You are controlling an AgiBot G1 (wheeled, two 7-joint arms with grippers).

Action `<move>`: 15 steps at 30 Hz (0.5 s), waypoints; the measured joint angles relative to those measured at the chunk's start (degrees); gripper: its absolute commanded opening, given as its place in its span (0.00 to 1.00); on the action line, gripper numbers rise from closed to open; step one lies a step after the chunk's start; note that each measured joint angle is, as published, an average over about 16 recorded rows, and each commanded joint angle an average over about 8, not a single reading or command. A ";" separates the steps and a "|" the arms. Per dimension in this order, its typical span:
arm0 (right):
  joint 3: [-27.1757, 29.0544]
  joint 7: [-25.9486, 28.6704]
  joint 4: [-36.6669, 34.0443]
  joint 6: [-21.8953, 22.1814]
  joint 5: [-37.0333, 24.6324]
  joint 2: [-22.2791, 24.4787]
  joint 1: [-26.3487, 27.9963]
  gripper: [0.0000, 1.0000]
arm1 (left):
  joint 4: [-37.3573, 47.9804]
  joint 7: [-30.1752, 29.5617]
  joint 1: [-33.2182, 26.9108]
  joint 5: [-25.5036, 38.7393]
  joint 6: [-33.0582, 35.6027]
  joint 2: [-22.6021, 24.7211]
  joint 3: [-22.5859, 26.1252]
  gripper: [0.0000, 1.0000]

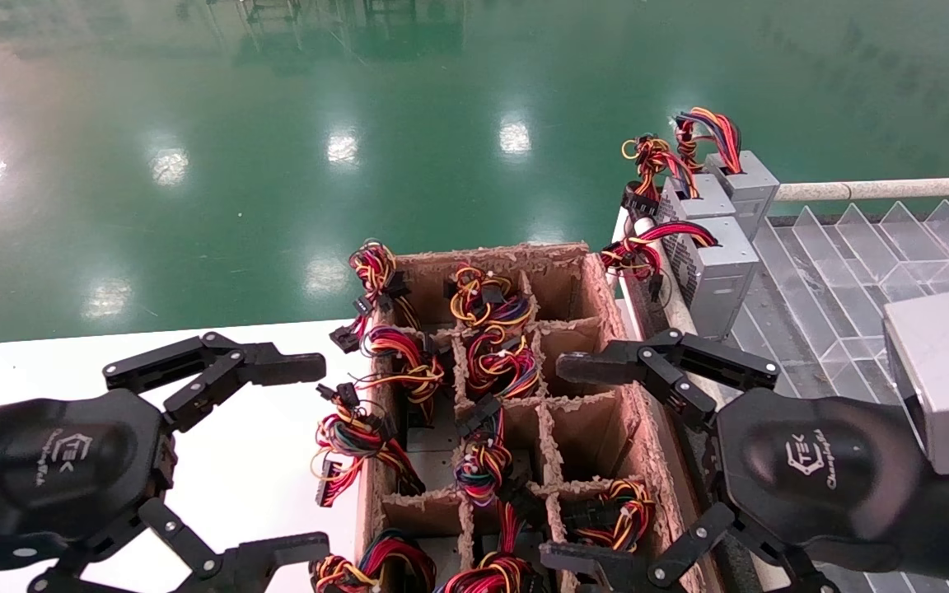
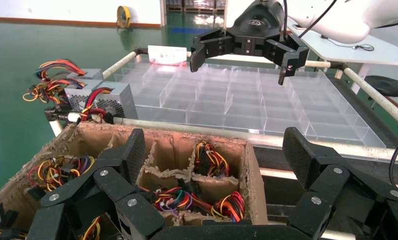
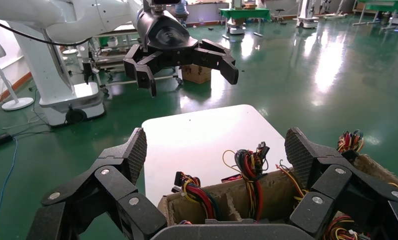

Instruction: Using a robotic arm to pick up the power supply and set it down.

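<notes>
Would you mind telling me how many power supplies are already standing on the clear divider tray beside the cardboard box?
3, in a row at the tray's far-left corner: nearest, middle, farthest. Others remain in the cardboard box; some may be hidden.

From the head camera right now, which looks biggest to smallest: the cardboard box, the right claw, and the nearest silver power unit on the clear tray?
1. Cardboard box, the widest spread.
2. Right claw, open beside the box; it sits close to the camera, so it looks larger than it is.
3. Silver power unit, clearly smallest, though it stands farther off.
</notes>
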 measured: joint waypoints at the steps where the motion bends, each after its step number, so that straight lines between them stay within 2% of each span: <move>1: 0.00 0.00 0.00 0.00 0.00 0.00 0.00 1.00 | 0.00 0.00 0.00 0.00 0.00 0.00 0.00 1.00; 8: 0.00 0.00 0.01 -0.01 0.01 0.00 -0.01 1.00 | 0.00 0.00 0.00 0.00 0.00 0.00 0.00 0.99; 9: 0.00 0.00 0.00 -0.01 0.01 0.00 -0.01 1.00 | 0.00 0.00 0.00 0.00 0.00 0.00 0.00 0.92; 15: -0.28 0.30 -0.20 0.61 -0.59 -0.24 0.07 1.00 | 0.00 0.00 0.00 0.00 0.00 0.00 0.00 0.17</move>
